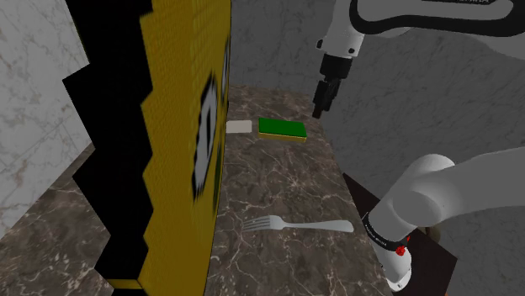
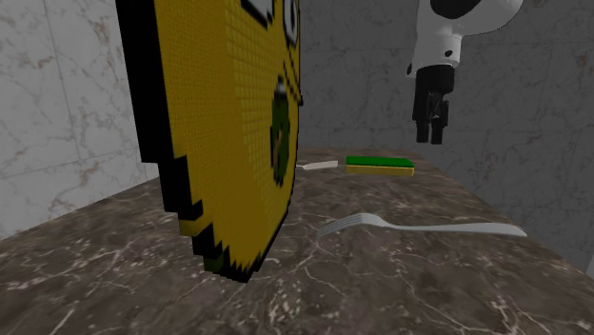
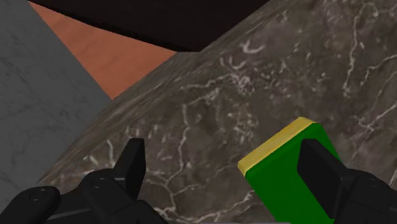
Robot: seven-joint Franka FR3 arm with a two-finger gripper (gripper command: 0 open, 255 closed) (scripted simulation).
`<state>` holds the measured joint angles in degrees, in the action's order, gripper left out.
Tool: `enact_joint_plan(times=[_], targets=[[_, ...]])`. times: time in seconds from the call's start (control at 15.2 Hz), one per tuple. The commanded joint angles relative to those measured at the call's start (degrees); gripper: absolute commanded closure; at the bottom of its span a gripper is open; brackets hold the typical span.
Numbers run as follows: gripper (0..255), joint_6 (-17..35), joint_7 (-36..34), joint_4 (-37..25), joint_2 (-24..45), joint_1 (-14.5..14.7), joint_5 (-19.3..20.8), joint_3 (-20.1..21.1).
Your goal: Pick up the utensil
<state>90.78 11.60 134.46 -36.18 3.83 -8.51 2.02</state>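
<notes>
A silver fork (image 1: 299, 224) lies flat on the dark marble counter (image 1: 278, 177), near its front end by the stand; its tines point toward the big yellow slab (image 2: 419, 226). My black gripper (image 1: 320, 108) hangs high in the air over the far part of the counter, well away from the fork (image 2: 430, 134). In the wrist view the gripper (image 3: 226, 172) is open, with nothing between its fingers. Below it is bare marble, and a green and yellow sponge (image 3: 286, 175) sits partly behind one finger (image 3: 318, 167).
A tall yellow and black pixelated slab (image 1: 181, 134) stands on the counter, beside the fork on the shoulder view's left. The sponge (image 1: 282, 128) and a small white piece (image 1: 239, 126) lie at the far end. Past the counter's edge are reddish floor (image 3: 121, 57) and grey wall.
</notes>
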Motion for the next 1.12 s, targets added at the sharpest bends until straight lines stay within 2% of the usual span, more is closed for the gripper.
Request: enact_joint_plan(times=[0.0, 0.53, 1.06], targets=[[0, 2.1, 0.4, -2.6, 3.6, 1.3, -0.5, 1.4], [0, 8.8, 2.0, -12.9, 17.1, 5.1, -0.1, 6.7], [0, 12.4, 2.4, -25.9, 30.3, 8.7, 3.2, 12.0]])
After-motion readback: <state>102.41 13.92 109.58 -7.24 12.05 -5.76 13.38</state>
